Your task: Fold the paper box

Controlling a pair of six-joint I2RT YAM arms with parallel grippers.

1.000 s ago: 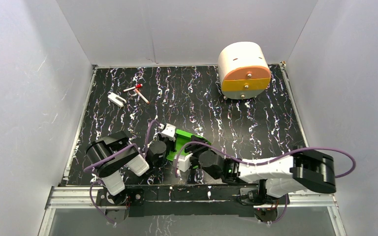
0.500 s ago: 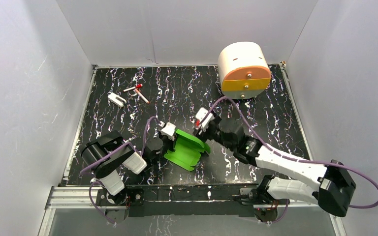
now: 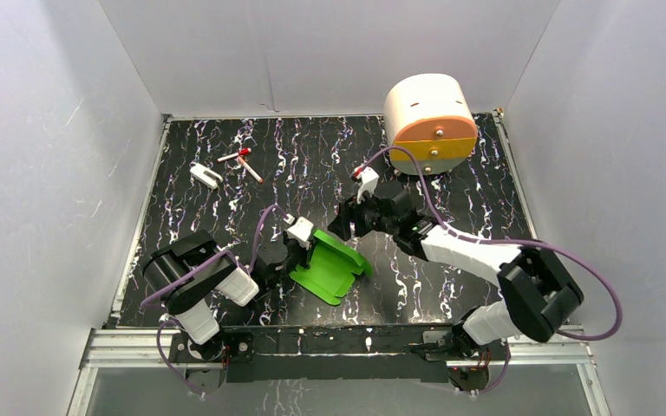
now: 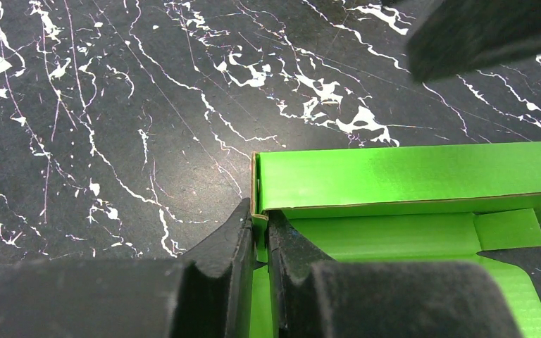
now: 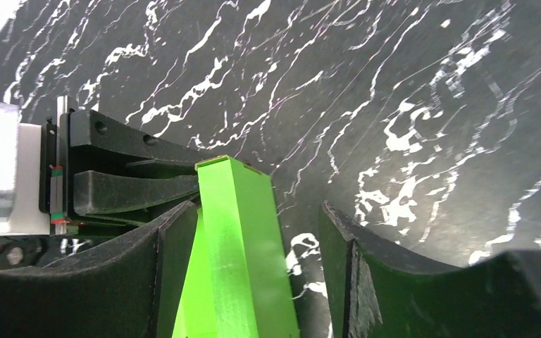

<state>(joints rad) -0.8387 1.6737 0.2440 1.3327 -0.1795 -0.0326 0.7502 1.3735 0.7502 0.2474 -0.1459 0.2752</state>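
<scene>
Your left tool is clamped on a wall corner of the paper box. Your right tool stands open, astride its raised wall.

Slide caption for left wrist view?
The left gripper shut on a corner of the green paper box, on the marbled table.

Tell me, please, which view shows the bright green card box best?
Top external: nearly the whole bright green card box shows. Left wrist shows only part of it, with the corner the left pincer pinches; right wrist, one upright wall.
</scene>
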